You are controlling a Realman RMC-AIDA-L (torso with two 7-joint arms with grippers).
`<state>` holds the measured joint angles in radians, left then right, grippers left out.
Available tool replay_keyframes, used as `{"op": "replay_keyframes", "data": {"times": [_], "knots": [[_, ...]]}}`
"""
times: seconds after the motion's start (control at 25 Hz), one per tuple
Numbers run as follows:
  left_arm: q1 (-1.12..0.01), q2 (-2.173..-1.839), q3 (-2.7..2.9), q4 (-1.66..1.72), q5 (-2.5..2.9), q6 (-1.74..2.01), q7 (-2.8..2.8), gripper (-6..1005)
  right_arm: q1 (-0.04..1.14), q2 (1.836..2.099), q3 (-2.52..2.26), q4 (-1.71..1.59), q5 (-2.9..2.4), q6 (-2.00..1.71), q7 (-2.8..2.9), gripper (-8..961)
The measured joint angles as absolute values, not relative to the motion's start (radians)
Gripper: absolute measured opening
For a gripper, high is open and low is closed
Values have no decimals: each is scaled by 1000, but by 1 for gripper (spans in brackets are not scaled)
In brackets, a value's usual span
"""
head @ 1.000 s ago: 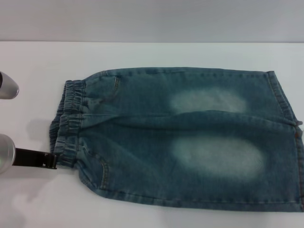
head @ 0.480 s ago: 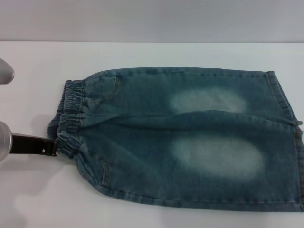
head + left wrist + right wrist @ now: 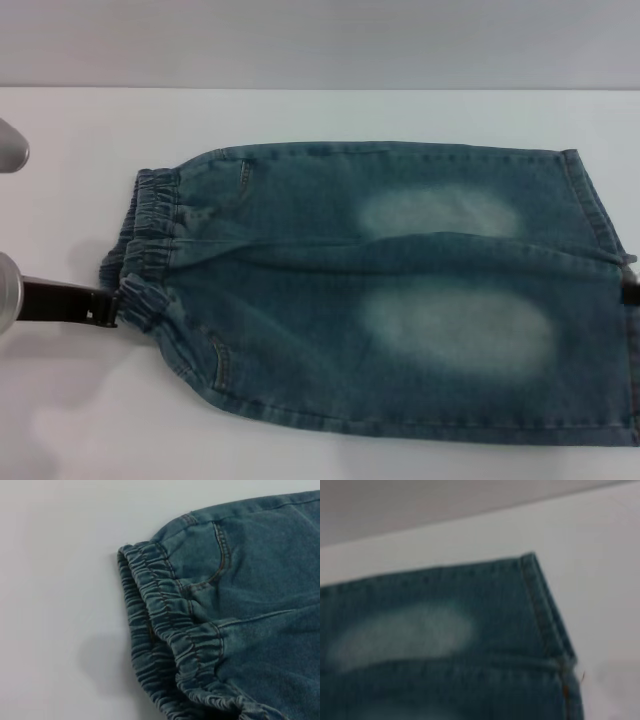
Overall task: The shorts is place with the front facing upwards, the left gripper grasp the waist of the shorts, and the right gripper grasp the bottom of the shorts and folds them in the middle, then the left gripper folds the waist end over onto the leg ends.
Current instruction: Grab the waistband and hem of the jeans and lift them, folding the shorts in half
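The blue denim shorts (image 3: 380, 290) lie flat on the white table, with two pale faded patches facing up. The ruffled waist (image 3: 148, 240) is at the left and the straight leg hems (image 3: 600, 220) are at the right. My left gripper (image 3: 108, 306) is at the near corner of the waist, shut on the band, which is bunched up there. The left wrist view shows the puckered waist (image 3: 165, 630) close up. At the right edge a dark sliver of my right gripper (image 3: 633, 295) sits by the hems. The right wrist view shows a hem corner (image 3: 542, 605).
The white table (image 3: 300, 115) extends around the shorts, with a grey wall behind it. Silver parts of the left arm (image 3: 8, 295) show at the left edge, with a second silver part (image 3: 10, 150) farther back.
My left gripper has lifted the near waist corner, bunching the band and pulling the near edge in. A dark sliver has appeared at the right edge by the hems.
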<state>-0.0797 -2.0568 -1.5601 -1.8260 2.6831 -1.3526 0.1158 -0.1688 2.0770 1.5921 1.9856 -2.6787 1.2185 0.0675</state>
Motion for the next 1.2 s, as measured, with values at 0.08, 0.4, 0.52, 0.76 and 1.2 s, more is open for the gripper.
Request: {"op": "replay_keyframes", "data": {"times": [0.08, 0.4, 0.52, 0.76, 1.2], "knots": [[-82, -2057, -1560, -1826, 2683, -1353, 117, 2, -171, 2077, 1577, 1985, -2679, 1242, 70, 809], [-94, -2056, -1562, -1823, 2684, -1358, 117, 2, -191, 2078, 1518, 1989, -2678, 1273, 114, 808], [-95, -2056, -1563, -1823, 2685, -1362, 118, 2, -199, 2078, 1501, 1989, -2683, 1286, 131, 808], [-102, -2056, -1569, -1824, 2688, -1372, 118, 2, -207, 2076, 1501, 1990, -2707, 1340, 135, 807], [-109, -2055, -1568, -1816, 2689, -1376, 120, 2, -224, 2077, 1498, 1984, -2740, 1343, 140, 809]]}}
